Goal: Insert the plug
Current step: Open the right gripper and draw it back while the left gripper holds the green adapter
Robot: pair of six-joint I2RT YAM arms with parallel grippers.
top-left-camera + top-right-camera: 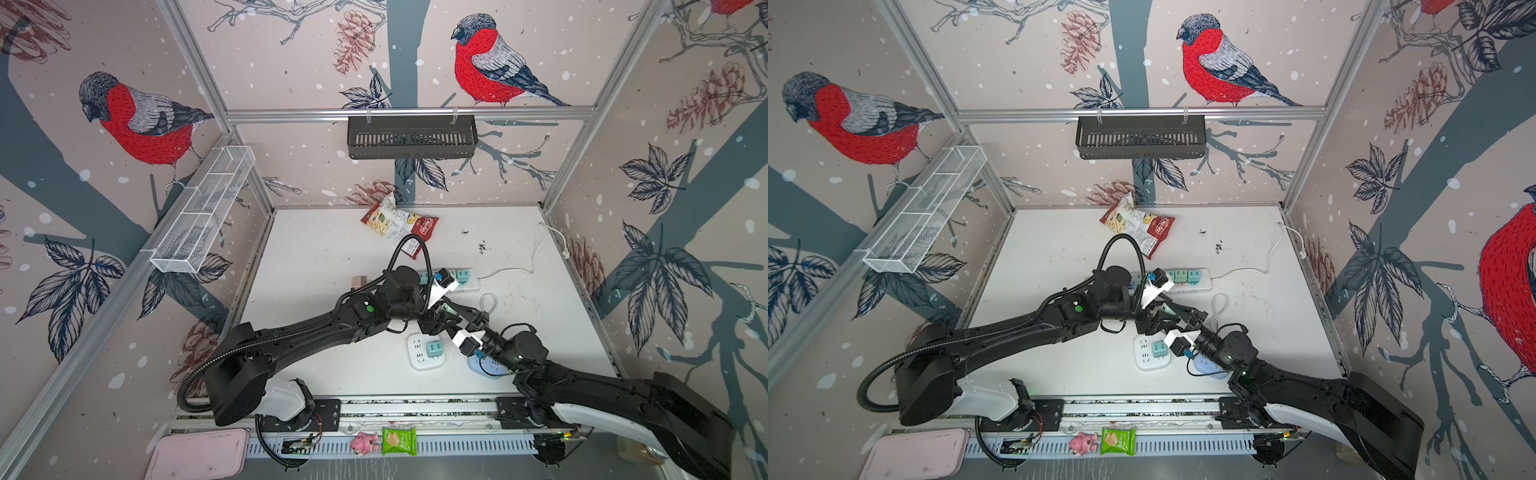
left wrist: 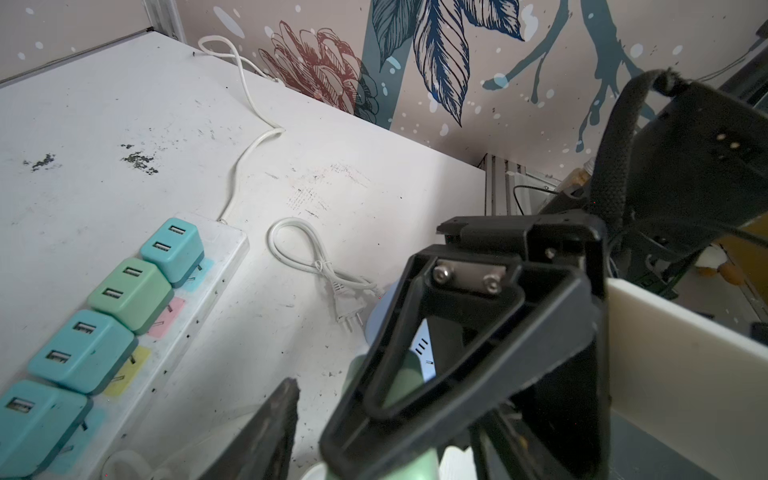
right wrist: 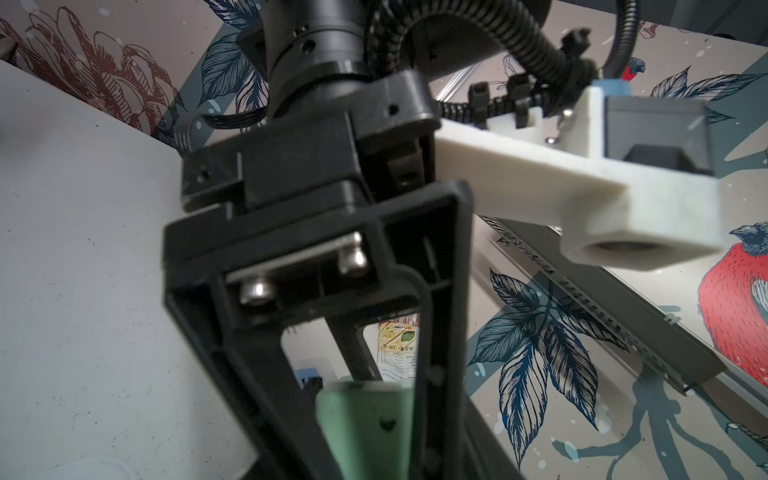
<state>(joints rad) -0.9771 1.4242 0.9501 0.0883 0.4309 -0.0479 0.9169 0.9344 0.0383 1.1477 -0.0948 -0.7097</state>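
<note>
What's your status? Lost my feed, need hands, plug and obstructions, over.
Right hand shut on green adapter. Left hand open around it. Adapter held up, not inserted. Loose white cable lies beside power strip.

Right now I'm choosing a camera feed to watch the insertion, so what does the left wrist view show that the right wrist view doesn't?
Only the left wrist view: the long power strip with four USB chargers plugged in a row, its white cord, and a loose coiled cable ending in a two-pin plug. Only the right wrist view: a slice of the snack bag; a blue patch beside it is too small to identify. Both: the white tabletop, the patterned wall and a pale green charger close to the lens.
</note>
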